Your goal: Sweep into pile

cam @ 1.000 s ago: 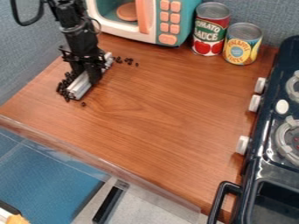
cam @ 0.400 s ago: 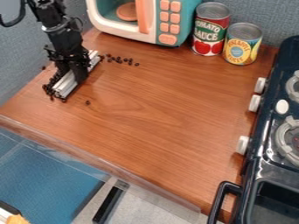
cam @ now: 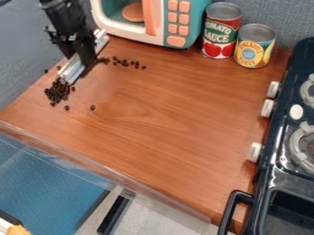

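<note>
Brown wood-grain counter (cam: 153,119) stretches across the middle of the frame, with blue-grey cloth-like walls (cam: 21,50) behind it at upper left and along the top. On its left side lie the black beads (cam: 57,92), bunched in a loose heap. Just below the heap are 2 stray beads (cam: 92,107), apart from each other, and more beads (cam: 126,62) trail to the right from beside the gripper.

At upper left, the black gripper (cam: 86,58) hangs down, clamped about a silvery bar (cam: 73,69). Slanting from upper right to lower left, the bar has its low end just above the heap; whether it touches the wood, I cannot tell.

Beyond, at the top, stands a teal and white toy microwave (cam: 159,40) with orange buttons and an orange round plate (cam: 133,12) inside. To its right are 2 upright cans: a red can (cam: 221,30) and, just beside it, a yellow can (cam: 254,47). Down the right edge runs a dark toy stove (cam: 273,142) with 3 white knobs (cam: 268,108) along its left side and a black handle (cam: 229,211) near the bottom.
</note>
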Controlling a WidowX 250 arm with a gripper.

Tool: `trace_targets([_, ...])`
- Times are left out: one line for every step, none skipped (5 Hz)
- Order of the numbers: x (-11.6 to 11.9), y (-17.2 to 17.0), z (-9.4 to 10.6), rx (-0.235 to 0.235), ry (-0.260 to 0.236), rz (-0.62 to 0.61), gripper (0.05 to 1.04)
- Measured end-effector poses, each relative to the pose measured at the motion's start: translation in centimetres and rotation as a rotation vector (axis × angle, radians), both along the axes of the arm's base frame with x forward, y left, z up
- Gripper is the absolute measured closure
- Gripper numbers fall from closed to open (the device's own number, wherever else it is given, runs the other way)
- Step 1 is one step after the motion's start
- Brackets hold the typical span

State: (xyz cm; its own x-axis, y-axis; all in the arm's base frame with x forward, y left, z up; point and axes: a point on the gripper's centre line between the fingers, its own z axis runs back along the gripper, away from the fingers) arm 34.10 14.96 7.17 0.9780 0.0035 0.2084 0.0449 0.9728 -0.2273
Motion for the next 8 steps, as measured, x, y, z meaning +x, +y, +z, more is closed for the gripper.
trace_targets([-0.1, -2.2, 1.9, -0.016, -0.044, -0.040, 0.677])
trace_targets([-1.2, -6.7, 0.3, 0.004, 0.000, -0.147, 0.677])
trace_targets([-2.2, -8.2, -1.3, 0.019, 0.029, -0.193, 0.677])
trace_targets([-3.0, -7.9, -3.0, 0.050, 0.047, -0.209, 0.677])
trace_targets([-3.8, -5.9, -5.4, 0.068, 0.081, -0.187, 0.677])
trace_targets([-4.1, -4.6, -6.2, 0.078, 0.093, -0.183, 0.677])
trace_targets([-4.2, -3.5, -6.3, 0.093, 0.090, -0.168, 0.677])
trace_targets([-4.3, -1.9, -6.2, 0.109, 0.084, -0.148, 0.677])
